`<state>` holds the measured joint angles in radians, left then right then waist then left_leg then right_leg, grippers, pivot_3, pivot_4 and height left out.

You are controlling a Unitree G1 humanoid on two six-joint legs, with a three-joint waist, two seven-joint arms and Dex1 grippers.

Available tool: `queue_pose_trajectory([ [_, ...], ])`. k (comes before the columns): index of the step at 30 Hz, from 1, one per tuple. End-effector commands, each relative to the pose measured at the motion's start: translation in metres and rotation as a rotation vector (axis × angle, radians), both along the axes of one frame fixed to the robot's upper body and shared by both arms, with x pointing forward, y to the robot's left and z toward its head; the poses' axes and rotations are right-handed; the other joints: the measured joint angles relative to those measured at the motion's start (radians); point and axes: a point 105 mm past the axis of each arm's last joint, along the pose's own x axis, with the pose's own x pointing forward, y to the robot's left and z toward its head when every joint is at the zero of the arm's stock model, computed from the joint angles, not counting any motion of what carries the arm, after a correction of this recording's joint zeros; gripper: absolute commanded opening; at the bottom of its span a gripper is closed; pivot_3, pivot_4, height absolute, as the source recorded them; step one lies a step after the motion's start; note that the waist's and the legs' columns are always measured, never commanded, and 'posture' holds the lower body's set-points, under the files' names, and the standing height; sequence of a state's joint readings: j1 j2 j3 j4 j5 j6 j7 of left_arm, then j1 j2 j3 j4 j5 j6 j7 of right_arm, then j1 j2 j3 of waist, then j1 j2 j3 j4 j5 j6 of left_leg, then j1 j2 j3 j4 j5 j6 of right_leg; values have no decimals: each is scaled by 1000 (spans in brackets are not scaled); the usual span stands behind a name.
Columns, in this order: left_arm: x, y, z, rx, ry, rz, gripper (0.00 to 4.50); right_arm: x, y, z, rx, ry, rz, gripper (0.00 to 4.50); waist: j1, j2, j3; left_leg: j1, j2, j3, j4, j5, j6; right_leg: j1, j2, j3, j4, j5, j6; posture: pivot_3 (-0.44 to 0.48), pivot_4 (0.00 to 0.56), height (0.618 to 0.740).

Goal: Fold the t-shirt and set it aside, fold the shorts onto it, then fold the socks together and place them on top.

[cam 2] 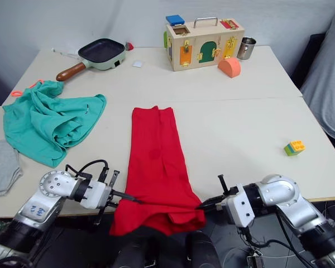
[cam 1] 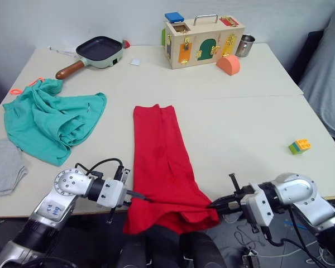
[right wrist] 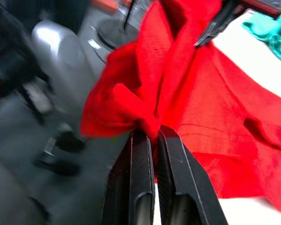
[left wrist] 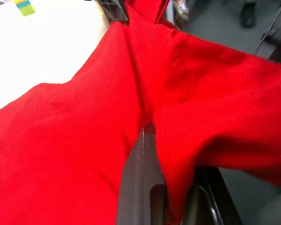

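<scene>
On the table: 1 red t-shirt (cam 1: 159,162), 1 teal shorts (cam 1: 50,120), grey socks (cam 1: 5,166) in 1 small pile, exact no. unclear. Also 1 frying pan (cam 1: 97,51), 1 wooden latch box (cam 1: 204,42), 1 metal cup (cam 1: 245,46), 1 orange block (cam 1: 228,65), 1 toy brick (cam 1: 299,146). 2 grippers, left (cam 1: 135,195) & right (cam 1: 213,205).

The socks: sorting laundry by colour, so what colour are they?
Light grey; the socks show best in the left eye view, at the table's left edge.
</scene>
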<state>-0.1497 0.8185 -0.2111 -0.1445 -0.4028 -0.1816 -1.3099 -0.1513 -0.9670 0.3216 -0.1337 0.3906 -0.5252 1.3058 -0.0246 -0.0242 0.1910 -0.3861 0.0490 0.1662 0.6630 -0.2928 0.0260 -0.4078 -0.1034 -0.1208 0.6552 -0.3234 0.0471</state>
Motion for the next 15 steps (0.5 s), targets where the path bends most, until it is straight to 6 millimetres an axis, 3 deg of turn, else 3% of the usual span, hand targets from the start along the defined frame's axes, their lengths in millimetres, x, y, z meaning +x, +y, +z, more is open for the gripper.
queue_pose_trajectory([
  [1, -10, 10, 4, 22, 67, 40, 0, -9, -11, 3, -67, 46, -5, 20, 0, 0, 0, 0, 0, 0, 0, 0, 0, 0, 0, 0, 0, 0, 0, 0, 150, 740],
  [8, -31, 16, -6, 68, 184, 48, 0, -18, -13, 4, -130, 176, -17, 20, 1, 0, 0, 0, 0, 0, -1, -1, -1, 0, 0, 0, -1, 0, 0, 0, 150, 740],
  [12, -24, 18, 7, -1, 288, 136, 0, -9, -6, 23, -79, 260, -78, 20, 2, 0, 0, -1, 0, -1, -1, -1, -1, 0, 0, 0, -2, 0, -1, 0, 150, 740],
  [15, -10, 27, 19, -66, 409, 241, 0, 11, 2, 45, 2, 295, -138, 20, 1, 0, 0, -1, 0, -2, -1, -1, -1, 0, 0, 0, -2, 0, -1, 0, 150, 740],
])
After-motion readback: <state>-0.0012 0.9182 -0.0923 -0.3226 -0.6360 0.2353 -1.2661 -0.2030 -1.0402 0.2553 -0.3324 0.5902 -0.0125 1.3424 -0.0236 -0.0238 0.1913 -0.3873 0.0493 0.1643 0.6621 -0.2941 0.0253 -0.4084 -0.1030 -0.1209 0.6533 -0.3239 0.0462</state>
